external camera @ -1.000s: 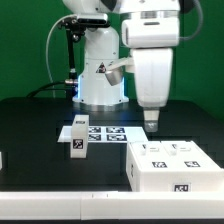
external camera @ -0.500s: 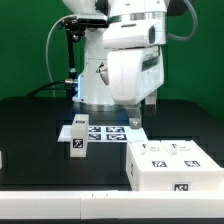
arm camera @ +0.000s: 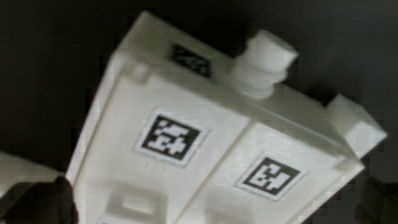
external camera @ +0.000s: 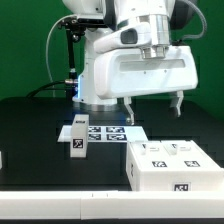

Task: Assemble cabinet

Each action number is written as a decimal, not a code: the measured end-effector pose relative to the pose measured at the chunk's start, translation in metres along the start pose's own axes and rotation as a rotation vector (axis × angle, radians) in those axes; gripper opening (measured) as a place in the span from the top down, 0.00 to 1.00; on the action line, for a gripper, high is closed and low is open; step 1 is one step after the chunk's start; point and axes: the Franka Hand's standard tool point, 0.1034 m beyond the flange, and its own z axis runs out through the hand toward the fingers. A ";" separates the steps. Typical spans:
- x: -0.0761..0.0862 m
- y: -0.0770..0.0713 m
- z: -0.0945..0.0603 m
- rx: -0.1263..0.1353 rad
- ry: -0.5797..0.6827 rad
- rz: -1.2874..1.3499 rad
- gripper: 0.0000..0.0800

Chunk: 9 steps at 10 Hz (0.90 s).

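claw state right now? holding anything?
Claw: open, fingers spread wide, holding nothing; it hangs above the cabinet.

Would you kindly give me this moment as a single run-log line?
step: assemble cabinet | tool: open, empty, above cabinet, not touching | small tagged part: on table beside marker board

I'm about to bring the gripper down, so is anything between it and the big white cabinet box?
Nothing visible. The gripper hangs open above the cabinet box, with only air between them. The small tagged block stands apart, to the exterior view's left.
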 end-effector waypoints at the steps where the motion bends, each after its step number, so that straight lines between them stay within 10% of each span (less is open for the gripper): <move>1: 0.001 -0.001 0.000 0.005 -0.006 0.041 0.00; 9: -0.024 -0.033 0.012 -0.011 0.049 0.323 0.00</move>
